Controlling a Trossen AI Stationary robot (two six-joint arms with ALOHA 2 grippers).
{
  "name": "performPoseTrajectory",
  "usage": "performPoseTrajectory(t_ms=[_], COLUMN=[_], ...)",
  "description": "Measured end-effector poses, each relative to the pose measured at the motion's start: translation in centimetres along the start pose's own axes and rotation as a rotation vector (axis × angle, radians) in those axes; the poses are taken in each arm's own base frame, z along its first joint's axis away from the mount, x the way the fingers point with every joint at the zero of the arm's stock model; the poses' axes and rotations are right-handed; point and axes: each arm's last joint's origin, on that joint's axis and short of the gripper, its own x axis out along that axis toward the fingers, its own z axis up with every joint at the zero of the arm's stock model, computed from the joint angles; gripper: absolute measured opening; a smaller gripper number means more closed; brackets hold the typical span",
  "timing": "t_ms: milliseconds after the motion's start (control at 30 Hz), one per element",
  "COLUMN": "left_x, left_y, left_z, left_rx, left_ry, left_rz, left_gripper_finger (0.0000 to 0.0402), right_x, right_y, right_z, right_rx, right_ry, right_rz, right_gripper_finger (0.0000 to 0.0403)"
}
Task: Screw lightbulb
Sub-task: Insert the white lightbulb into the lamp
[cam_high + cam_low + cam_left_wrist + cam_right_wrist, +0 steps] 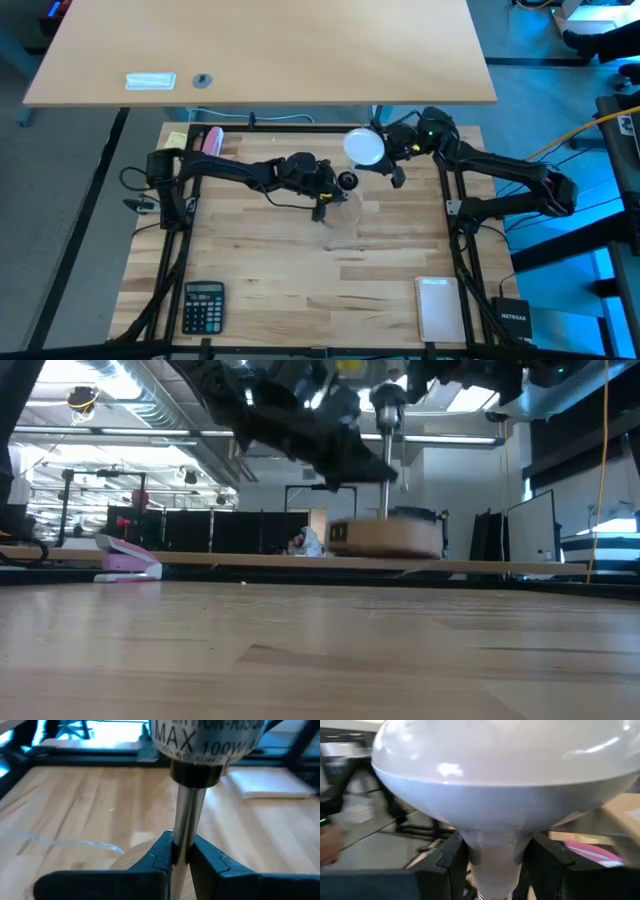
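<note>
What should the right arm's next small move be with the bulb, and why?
Probably carry the lightbulb sideways until it sits above the socket, then lower it. The right claw grips the bulb's neck, but in the high view the bulb sits off to one side of the socket. The left claw is shut on the lamp's metal stem, so the socket looks steadied.

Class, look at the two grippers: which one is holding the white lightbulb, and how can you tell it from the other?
The right gripper: it clasps the lightbulb at its neck. The left gripper pinches the lamp's thin metal stem instead.
</note>
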Motion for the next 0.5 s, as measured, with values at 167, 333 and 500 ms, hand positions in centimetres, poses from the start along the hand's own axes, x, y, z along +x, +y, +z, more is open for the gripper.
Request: performPoseTrajectory(t_ms=[167, 333, 500], left_x=[-1.3, -1.1, -0.9], left_y=[-0.7, -1.1, -1.1], left_z=[1.2, 0.8, 0.5], left_rx=[-0.014, -0.033, -0.058], left_ry=[-0.005, 0.034, 0.044], left_rz=[-0.034, -0.072, -0.036], left_gripper_finger=[0.003, 0.0031, 0.003], right_x=[0.5, 1.0, 1.8], right_y=[-0.2, -0.8, -1.8], right_z=[0.4, 0.5, -0.7], right_rx=[0.019, 0.021, 0.057], right_ry=[0.004, 0.004, 0.031], right_rz=[0.093, 0.099, 0.098], right_gripper_finger=[0.0164, 0.0164, 0.0163])
